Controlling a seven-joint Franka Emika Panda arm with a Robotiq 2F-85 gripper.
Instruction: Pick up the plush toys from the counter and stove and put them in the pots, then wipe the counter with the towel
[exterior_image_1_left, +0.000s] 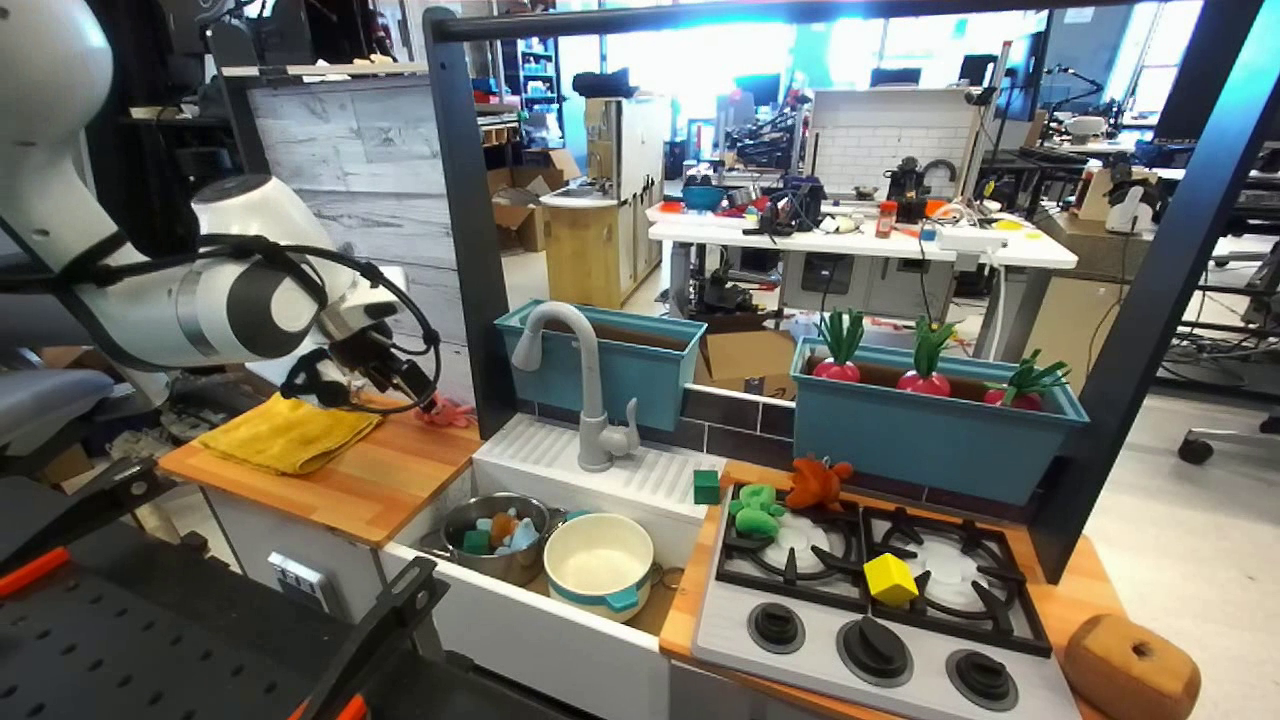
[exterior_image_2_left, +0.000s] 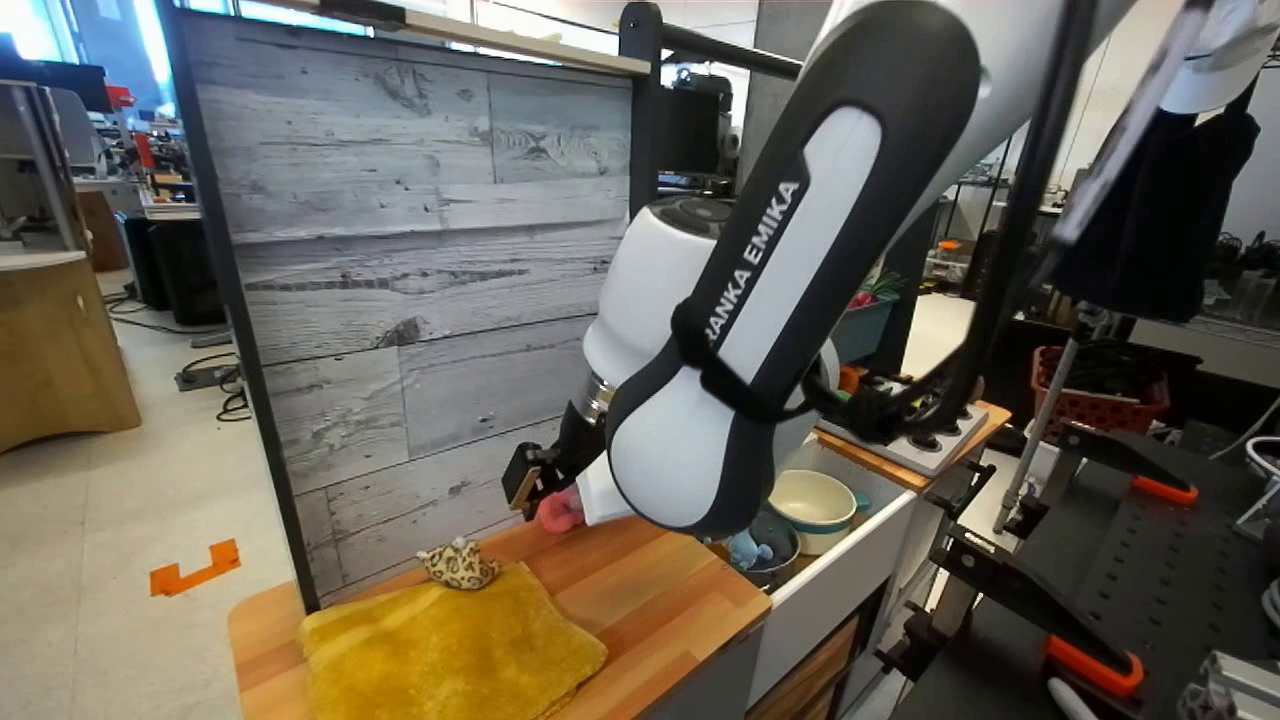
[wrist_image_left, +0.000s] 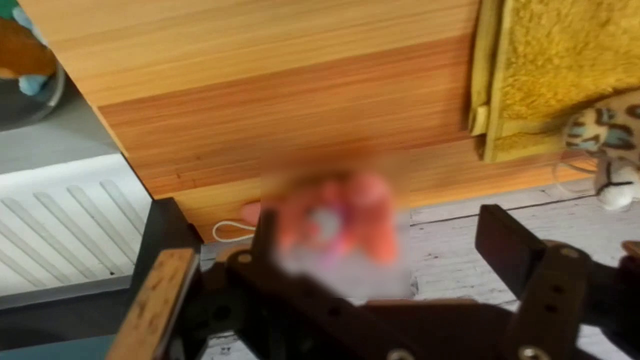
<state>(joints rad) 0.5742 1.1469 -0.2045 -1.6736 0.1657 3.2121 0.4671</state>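
1. Wrist view, pincer: the pincer (wrist_image_left: 375, 242) stands wide, one jaw toward 9 o'clock, the other toward 3. The pink plush toy (wrist_image_left: 345, 215) shows between them, blurred; the 3 o'clock jaw is clear of it, and contact with the other cannot be told.
2. Wrist view, toy: its long axis runs roughly 9 to 3 o'clock, with a white cord loop (wrist_image_left: 215, 231) at the 9 o'clock end; its facing is lost in the blur. It lies at the edge of the butcher-block table (wrist_image_left: 280, 65), by the wood-grain panel (wrist_image_left: 445, 255).
3. Wrist view, 2 to 3 o'clock: the yellow towel (wrist_image_left: 570, 50) and, at its edge, the leopard-print plush toy (wrist_image_left: 607, 132), white tip toward 6.
4. In an exterior view, the pink toy sits near 9 o'clock on the table's far edge, close to the pincer. The steel pot (exterior_image_1_left: 495, 497) at 7 holds soft toys; the cream pot (exterior_image_1_left: 600, 550) at 6 points its turquoise handle (exterior_image_1_left: 623, 600) to 5. The green plush toy (exterior_image_1_left: 757, 512) and orange plush toy (exterior_image_1_left: 818, 484) lie toward 10 and 11 on the stove (exterior_image_1_left: 720, 630).
5. In an exterior view, the leopard-print toy rests at the towel's 12 o'clock edge (exterior_image_2_left: 458, 565); the pincer's gap cannot be read here.
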